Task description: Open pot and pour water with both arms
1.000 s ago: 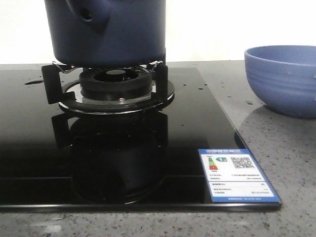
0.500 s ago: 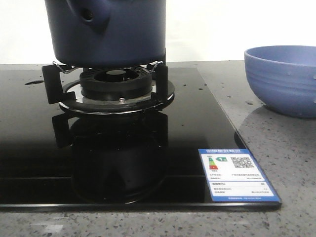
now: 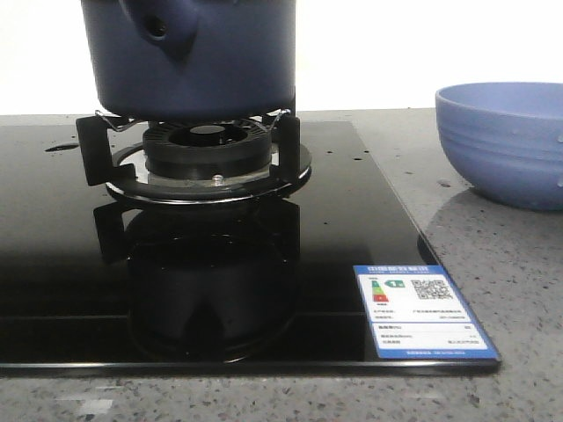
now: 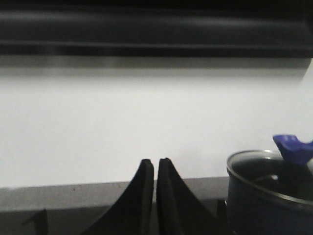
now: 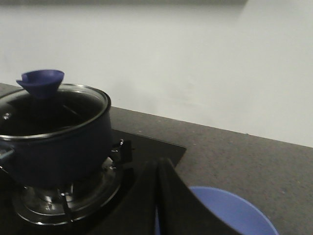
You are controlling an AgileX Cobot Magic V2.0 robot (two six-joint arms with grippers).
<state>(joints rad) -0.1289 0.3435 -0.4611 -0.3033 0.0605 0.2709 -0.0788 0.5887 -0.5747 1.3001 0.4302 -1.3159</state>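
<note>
The pot (image 3: 189,57) is sitting on the black metal burner stand (image 3: 202,163) of a shiny black glass stove (image 3: 53,264). It is big, round and dark blue, with a dull skin and a short stub handle (image 3: 158,26) that has a round hole in it. A see-through glass lid (image 5: 51,105) with a silver rim is lying on top, and its knob (image 5: 41,82) is blue and shaped like a little cup.

The left claw (image 4: 155,166) is hanging in the air with its two curved black fingers pressed together, gripping nothing. The pot is sitting off to one side of it, well apart.

The right claw (image 5: 157,169) is also squeezed closed and empty. The pot is sitting near it on one side, and a light blue bowl (image 3: 501,141) with soft ribs is resting just under its fingers on the speckled grey counter (image 3: 510,281).

Tiny water (image 3: 62,147) drops are shining on the stove glass
</note>
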